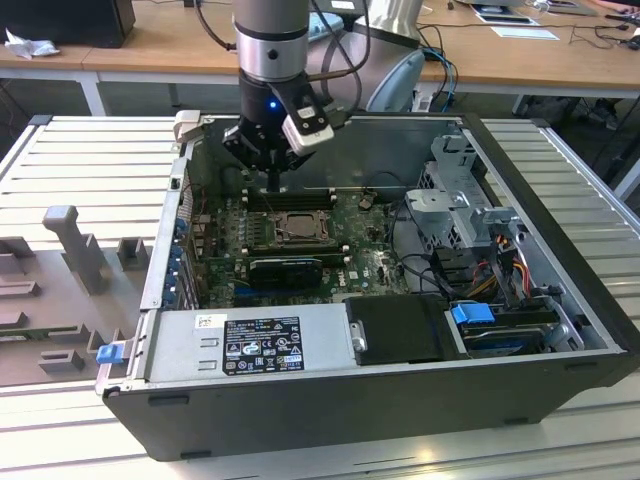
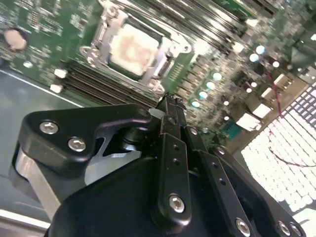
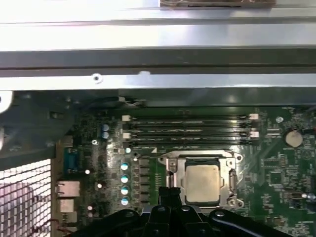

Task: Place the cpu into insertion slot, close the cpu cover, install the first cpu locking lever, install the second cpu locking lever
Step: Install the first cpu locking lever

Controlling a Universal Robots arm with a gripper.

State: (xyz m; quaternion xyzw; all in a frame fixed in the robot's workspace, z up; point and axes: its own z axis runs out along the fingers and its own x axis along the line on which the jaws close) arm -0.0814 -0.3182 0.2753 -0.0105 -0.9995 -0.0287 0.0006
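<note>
Already the cpu [image 3: 201,182] lies in the insertion slot [image 1: 298,226] on the green motherboard [image 1: 370,260], and the cpu cover [image 3: 197,159] appears to lie down around it as a silver frame. By my judgement the work stands at the locking levers, though I cannot tell whether either lever is hooked down. The tool [image 1: 272,178] hangs over the board near the slot, above the memory slots [image 3: 187,131], touching nothing. Its fingers are pressed together and hold nothing. Working a lever calls for the narrow tip to come down right beside the frame, clear of the chip's face and of the memory slots, and to push sideways as well as down. The exterior view gives the whole open computer case [image 1: 400,400] on the ribbed metal surface [image 1: 90,150], with the arm standing upright over it. The first wrist view looks straight at the chip and its frame, with the tool [image 3: 170,193] just beside them. The second wrist view shows the tool [image 2: 168,106] from behind, its fingers meeting at the tip, and the chip [image 2: 132,49] at a slant.
</note>
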